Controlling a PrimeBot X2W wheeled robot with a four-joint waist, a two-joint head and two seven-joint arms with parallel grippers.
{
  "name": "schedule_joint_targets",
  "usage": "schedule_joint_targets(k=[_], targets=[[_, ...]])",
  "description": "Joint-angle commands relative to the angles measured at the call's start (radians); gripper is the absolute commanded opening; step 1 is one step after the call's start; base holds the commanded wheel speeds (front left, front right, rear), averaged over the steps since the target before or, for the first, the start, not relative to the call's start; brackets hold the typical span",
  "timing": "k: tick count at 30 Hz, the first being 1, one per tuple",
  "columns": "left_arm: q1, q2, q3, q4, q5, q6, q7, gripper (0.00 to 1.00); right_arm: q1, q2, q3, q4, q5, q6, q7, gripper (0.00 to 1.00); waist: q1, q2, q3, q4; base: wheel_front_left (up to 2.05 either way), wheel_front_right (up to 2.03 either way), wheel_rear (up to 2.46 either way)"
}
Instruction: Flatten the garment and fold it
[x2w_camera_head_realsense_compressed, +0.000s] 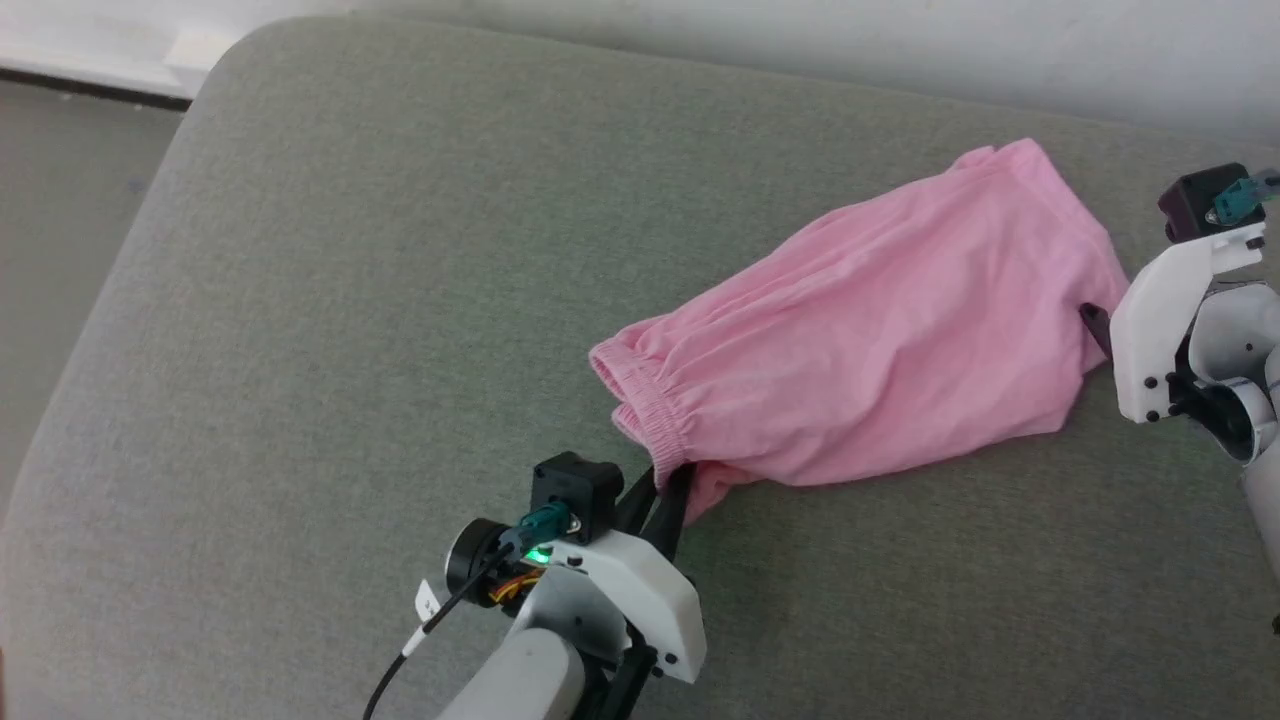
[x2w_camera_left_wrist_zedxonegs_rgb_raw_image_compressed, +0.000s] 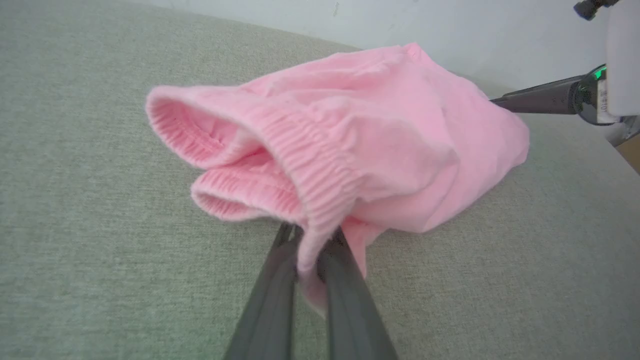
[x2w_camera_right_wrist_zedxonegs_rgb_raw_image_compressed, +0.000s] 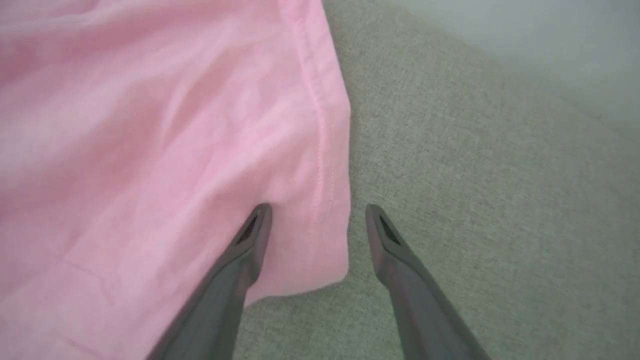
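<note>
The garment (x2w_camera_head_realsense_compressed: 880, 330), light pink shorts, lies crumpled across the grey-green cushion, its gathered waistband (x2w_camera_head_realsense_compressed: 650, 405) toward the left. My left gripper (x2w_camera_head_realsense_compressed: 672, 492) is shut on the waistband's near edge; in the left wrist view the ribbed waistband (x2w_camera_left_wrist_zedxonegs_rgb_raw_image_compressed: 320, 185) is pinched between my two dark fingers (x2w_camera_left_wrist_zedxonegs_rgb_raw_image_compressed: 345, 290). My right gripper (x2w_camera_right_wrist_zedxonegs_rgb_raw_image_compressed: 317, 215) stands open at the far hem, one finger (x2w_camera_right_wrist_zedxonegs_rgb_raw_image_compressed: 250, 245) on the pink cloth and the other (x2w_camera_right_wrist_zedxonegs_rgb_raw_image_compressed: 390, 245) over bare cushion, with the stitched hem (x2w_camera_right_wrist_zedxonegs_rgb_raw_image_compressed: 325, 165) between them. In the head view its white body (x2w_camera_head_realsense_compressed: 1170, 330) sits at the garment's right end.
The cushion (x2w_camera_head_realsense_compressed: 350, 350) stretches wide to the left and in front of the garment. A pale wall (x2w_camera_head_realsense_compressed: 900, 50) runs behind it. Floor (x2w_camera_head_realsense_compressed: 60, 200) drops off past the cushion's left edge.
</note>
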Motion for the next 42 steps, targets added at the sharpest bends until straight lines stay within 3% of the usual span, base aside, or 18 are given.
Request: schedule_joint_targets(k=[1, 9, 10, 14, 22, 32, 42], targets=[[-0.021, -0.006, -0.007, -0.003, 0.008, -0.006, -0.002, 0.00, -0.025, -0.001, 0.013, 0.039, 0.000, -0.002, 0.013, 1.00, -0.0002, 0.0000, 0.037, 0.042, 0.00, 0.00, 0.00], [-0.044, -0.019, -0.032, 0.015, 0.005, -0.001, -0.016, 0.00, -0.040, -0.022, 0.188, 0.134, 0.098, -0.002, 0.075, 1.00, -0.0002, 0.0000, 0.049, 0.067, 0.00, 0.00, 0.00], [-0.045, -0.020, -0.033, 0.018, 0.005, 0.000, -0.017, 0.00, -0.034, -0.030, 0.222, 0.130, 0.126, -0.002, 0.090, 0.00, -0.0002, 0.0000, 0.048, 0.067, 0.00, 0.00, 0.00], [-0.043, -0.016, -0.031, 0.033, 0.001, 0.004, -0.019, 0.00, -0.027, -0.086, 0.312, 0.108, 0.215, -0.002, 0.101, 0.00, -0.0002, 0.0000, 0.037, 0.060, 0.00, 0.00, 0.00], [-0.028, 0.008, -0.020, 0.051, -0.011, 0.007, -0.022, 0.00, -0.036, -0.116, 0.319, 0.126, 0.308, -0.002, 0.000, 0.00, -0.0002, 0.0000, -0.026, 0.022, 0.00, 0.00, 0.00], [0.034, 0.068, 0.013, 0.031, -0.049, 0.007, -0.017, 0.00, 0.098, -0.120, 0.225, 0.107, 0.427, -0.002, -0.137, 0.00, -0.0002, 0.0000, -0.172, -0.080, 0.00, 0.00, 0.00], [0.123, 0.114, 0.011, -0.059, -0.125, -0.020, 0.068, 0.00, 0.399, -0.118, 0.037, -0.137, 0.469, -0.002, -0.183, 0.00, -0.0002, 0.0000, -0.234, -0.190, 0.00, 0.00, 0.00]])
